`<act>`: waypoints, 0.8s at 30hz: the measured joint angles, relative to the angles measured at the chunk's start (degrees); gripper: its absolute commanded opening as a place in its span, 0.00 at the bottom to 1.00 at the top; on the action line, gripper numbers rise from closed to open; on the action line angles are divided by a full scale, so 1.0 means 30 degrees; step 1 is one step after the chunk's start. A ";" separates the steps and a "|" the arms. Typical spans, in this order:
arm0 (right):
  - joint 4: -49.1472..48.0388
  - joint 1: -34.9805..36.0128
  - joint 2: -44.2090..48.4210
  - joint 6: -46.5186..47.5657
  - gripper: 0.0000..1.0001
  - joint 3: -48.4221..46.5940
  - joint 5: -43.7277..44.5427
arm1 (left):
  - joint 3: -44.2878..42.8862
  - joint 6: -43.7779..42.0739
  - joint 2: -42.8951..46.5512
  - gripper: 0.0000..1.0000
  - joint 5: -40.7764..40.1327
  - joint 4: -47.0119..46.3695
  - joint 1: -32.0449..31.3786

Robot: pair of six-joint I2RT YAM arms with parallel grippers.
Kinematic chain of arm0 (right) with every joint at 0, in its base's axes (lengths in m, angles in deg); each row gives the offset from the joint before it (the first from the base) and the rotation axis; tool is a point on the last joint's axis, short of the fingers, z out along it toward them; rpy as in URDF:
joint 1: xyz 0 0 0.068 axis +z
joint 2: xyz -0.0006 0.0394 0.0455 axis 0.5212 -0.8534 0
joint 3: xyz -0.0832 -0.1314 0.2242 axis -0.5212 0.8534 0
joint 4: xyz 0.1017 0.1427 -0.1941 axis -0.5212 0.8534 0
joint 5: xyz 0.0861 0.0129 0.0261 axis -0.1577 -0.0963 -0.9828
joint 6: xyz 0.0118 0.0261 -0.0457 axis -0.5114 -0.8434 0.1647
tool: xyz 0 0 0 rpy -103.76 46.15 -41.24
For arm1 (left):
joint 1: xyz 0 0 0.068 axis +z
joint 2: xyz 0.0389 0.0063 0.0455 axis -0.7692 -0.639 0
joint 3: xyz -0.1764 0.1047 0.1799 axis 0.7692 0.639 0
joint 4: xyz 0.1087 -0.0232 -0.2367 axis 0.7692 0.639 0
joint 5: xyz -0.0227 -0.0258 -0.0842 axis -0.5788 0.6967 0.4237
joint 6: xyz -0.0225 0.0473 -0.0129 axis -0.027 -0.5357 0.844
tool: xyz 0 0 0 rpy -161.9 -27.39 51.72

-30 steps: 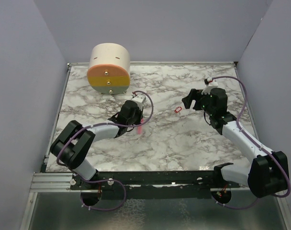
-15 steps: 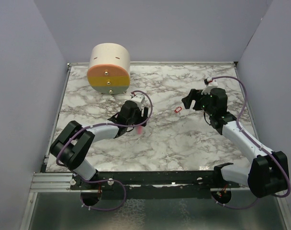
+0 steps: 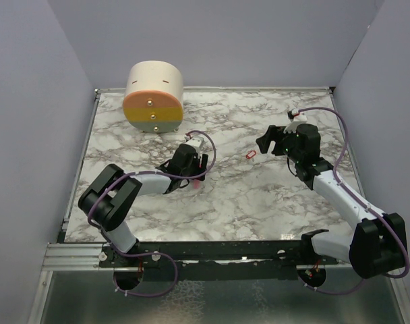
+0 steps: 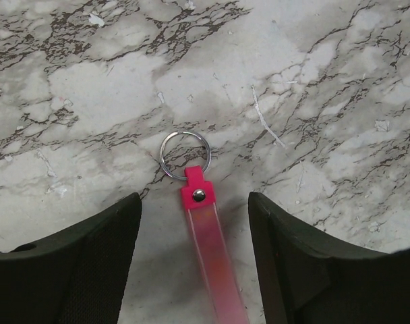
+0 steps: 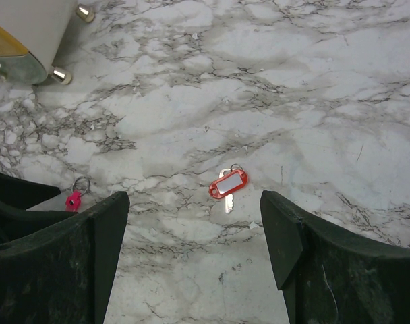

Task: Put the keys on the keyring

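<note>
both grippers gape empty: keys (image 5: 227, 184) just ahead of the right gripper (image 5: 193, 200), keyring (image 4: 203, 223) lengthwise within the left gripper (image 4: 195, 202).

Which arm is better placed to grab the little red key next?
The right. The right gripper, open, faces the key lying just ahead of it. The left gripper is open over the keyring, farther from the key.

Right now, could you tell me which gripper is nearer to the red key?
Right. The right gripper sits just to the right of the key, jaws open toward it. The left gripper is farther away on the key's left, jaws open astride the keyring.
</note>
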 measured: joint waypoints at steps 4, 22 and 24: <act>0.0000 0.0000 0.0000 0.0000 0.79 0.0000 0.0000 | 0.0000 0.0022 -0.0124 0.41 0.0036 -0.0131 -0.0015; -0.0015 0.0000 -0.0160 -0.0007 0.79 0.0000 -0.0015 | -0.0248 -0.0386 -0.0342 0.00 0.0423 -0.0138 -0.0117; -0.0015 0.0000 -0.0219 -0.0007 0.79 0.0000 -0.0029 | -0.0430 -0.0452 -0.0379 0.00 0.0459 -0.0058 -0.0182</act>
